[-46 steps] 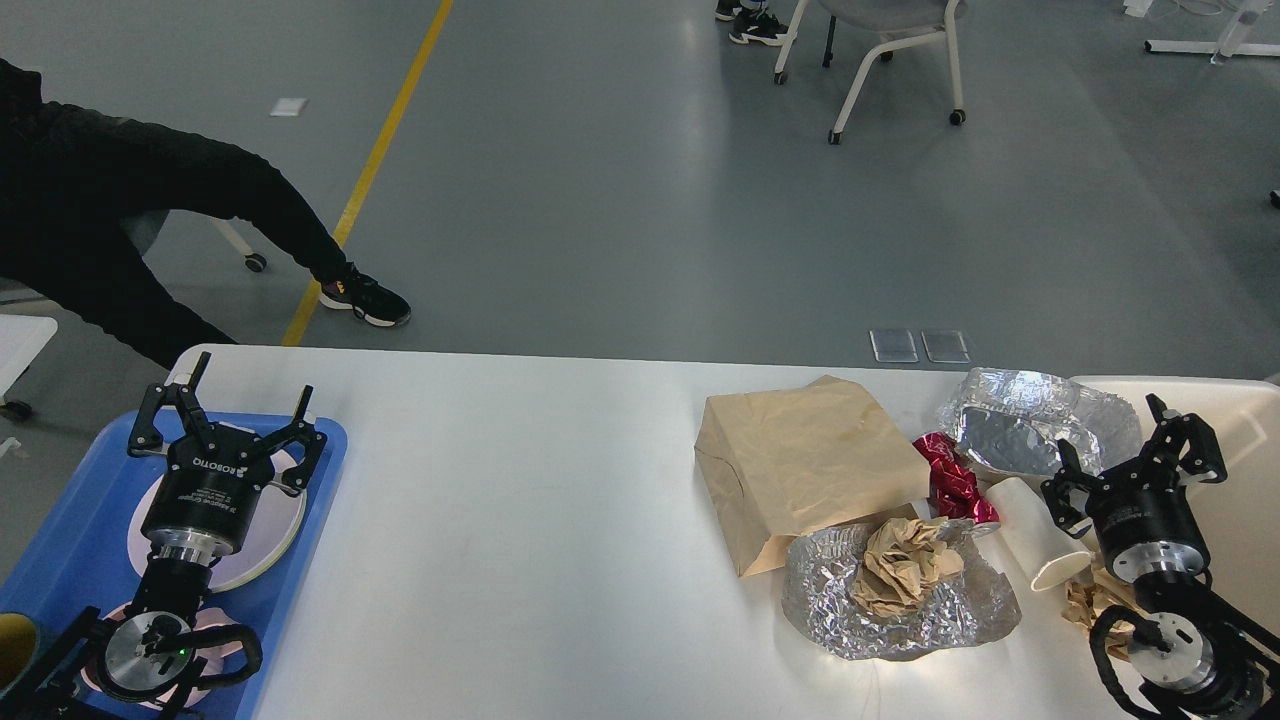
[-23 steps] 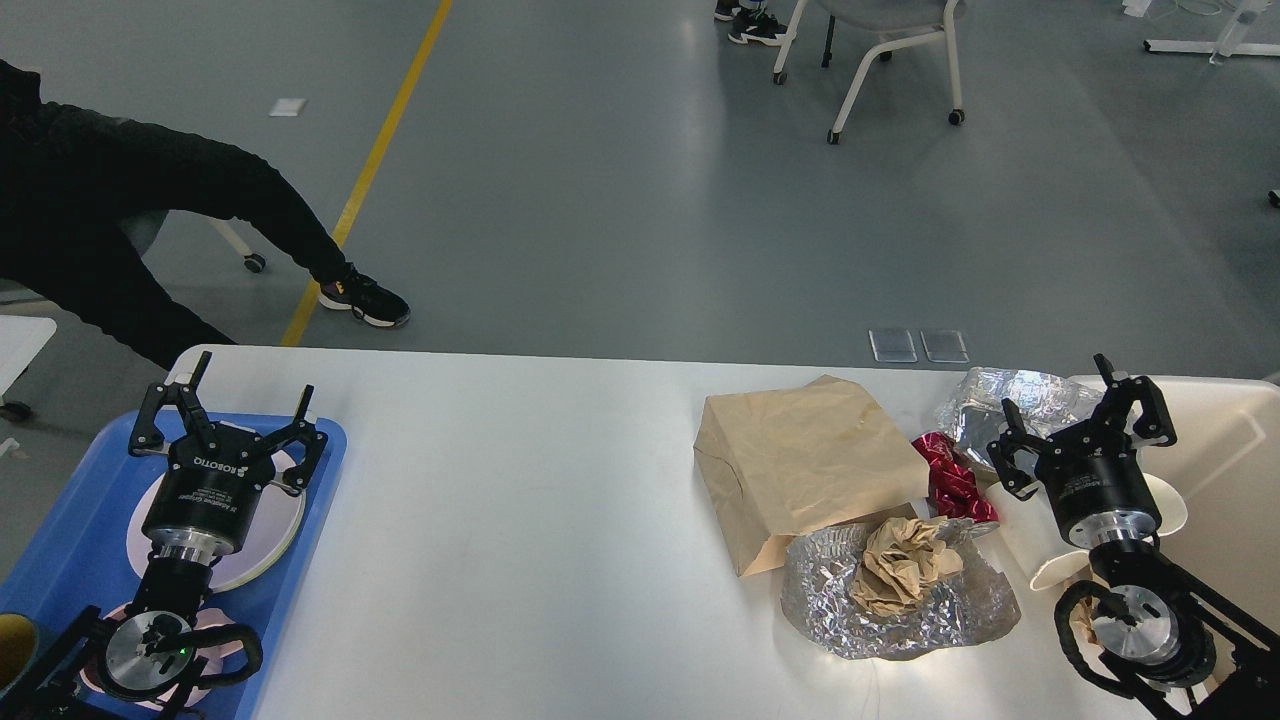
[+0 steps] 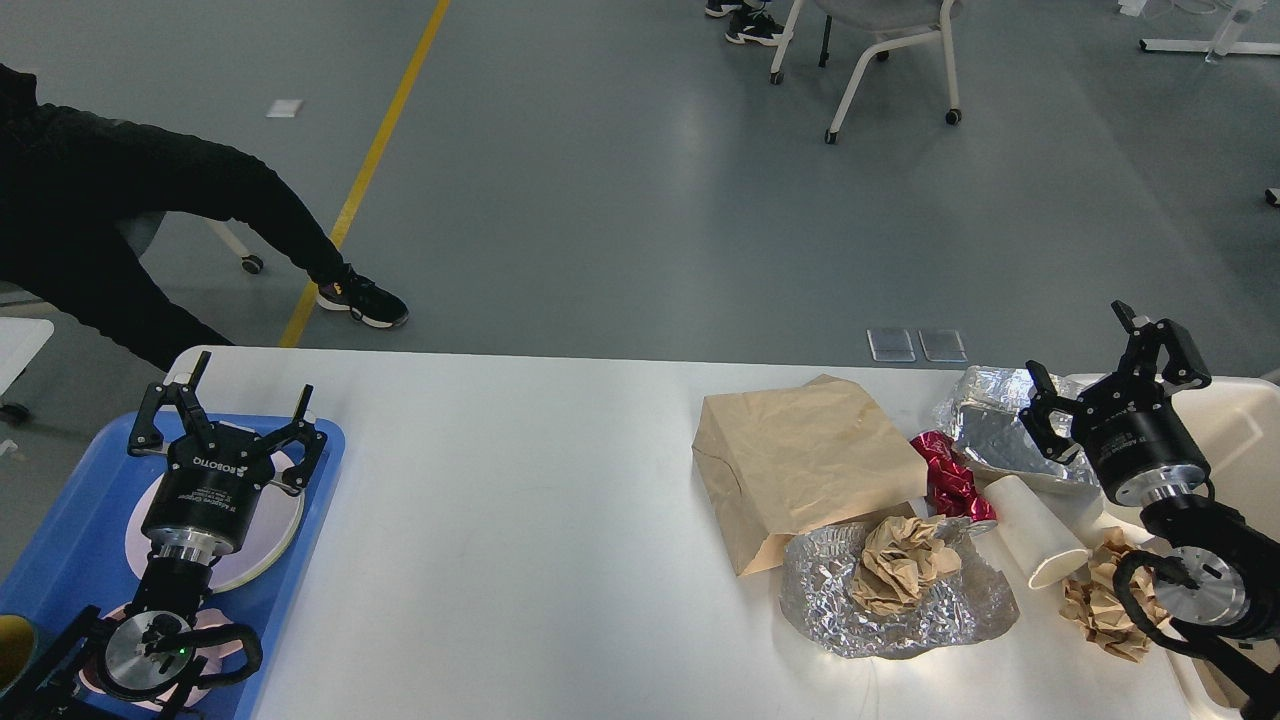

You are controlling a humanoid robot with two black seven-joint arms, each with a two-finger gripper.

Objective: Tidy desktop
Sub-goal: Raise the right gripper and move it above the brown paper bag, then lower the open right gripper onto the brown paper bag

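Your left gripper (image 3: 228, 412) reads ROBOTIQ, jaws spread, empty, over blue tray (image 3: 90, 500). Right gripper (image 3: 1100, 360) spread, empty. Desktop (image 3: 520, 540) fills the foreground: two foil pieces (image 3: 940, 610), two paper wads (image 3: 905, 560), one bag (image 3: 805, 460), one cup (image 3: 1030, 530).

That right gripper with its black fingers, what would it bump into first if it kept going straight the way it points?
Probably nothing: the right gripper points up and away past the desktop's far edge.

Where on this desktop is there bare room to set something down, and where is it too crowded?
The desktop is bare between the blue tray and the brown paper bag, front to back. It is crowded on the right: bag, foil sheet, red wrapper, white cup and crumpled paper crowd together.
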